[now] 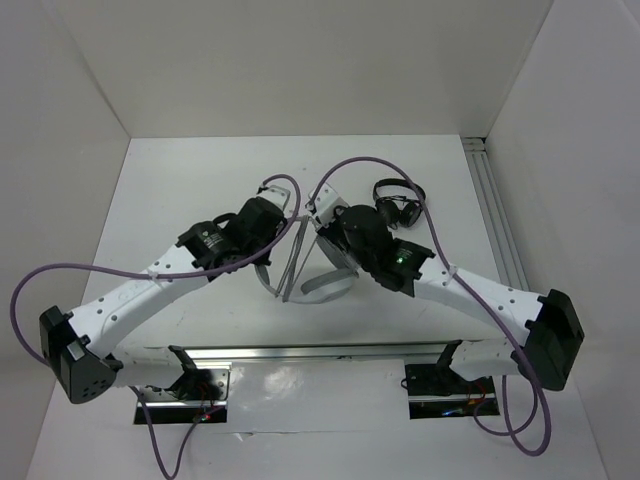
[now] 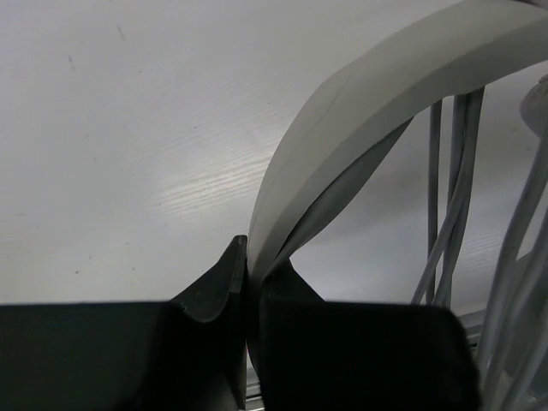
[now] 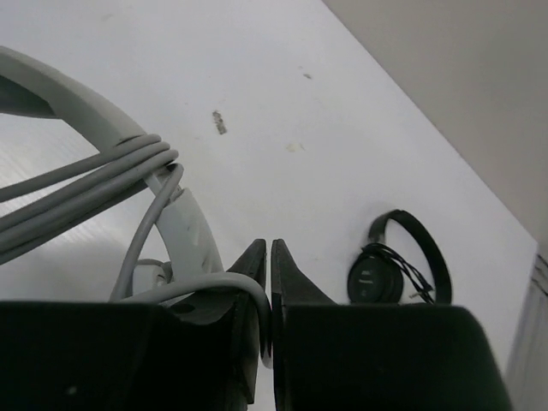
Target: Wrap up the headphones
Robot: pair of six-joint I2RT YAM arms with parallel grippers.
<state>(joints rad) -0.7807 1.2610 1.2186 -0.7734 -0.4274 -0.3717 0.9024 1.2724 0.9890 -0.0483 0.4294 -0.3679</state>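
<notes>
Left claw pinches the headband of the headphones at mid-table, arch running rightward. Cable turns cross the band. Right claw pressed together on the cable's tail, I judge; band just to its left (so right arm winds). Black headphones toward far-right corner, logo unreadable

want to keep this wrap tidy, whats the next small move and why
Probably the right gripper should carry the cable once more round the headband. Several turns of cable lie on the headband, the right gripper is shut on the cable, and the left gripper clamps the headband steady.
</notes>
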